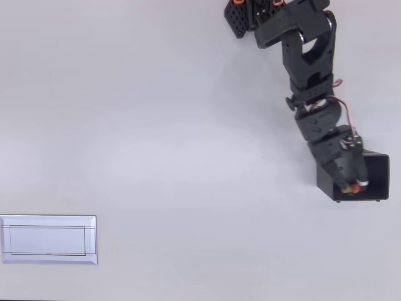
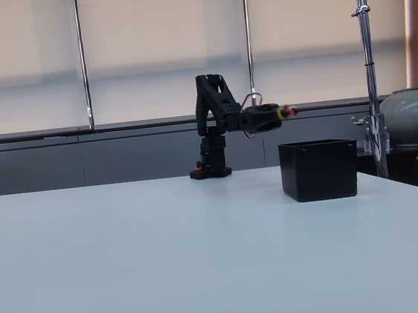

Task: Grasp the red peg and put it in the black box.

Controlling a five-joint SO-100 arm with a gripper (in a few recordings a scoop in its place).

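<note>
Red at the tip: the peg [image 1: 357, 187] sits pinched between the closed fingers of the gripper [image 1: 352, 187], held level in the air above the box [image 2: 319, 169], clear of its rim. Far across the table lies a white panel [image 1: 48, 239].

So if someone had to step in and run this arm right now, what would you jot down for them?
Gripper: above the black box, shut on the red peg, which shows as a red dot at the fingertips. In the fixed view the gripper hangs well above the box, reaching out level.
Done: the peg is picked up and carried over the box.
Left: open the gripper so that the peg drops inside, then pull the arm back.
The white panel at the table's far corner plays no part.
</note>
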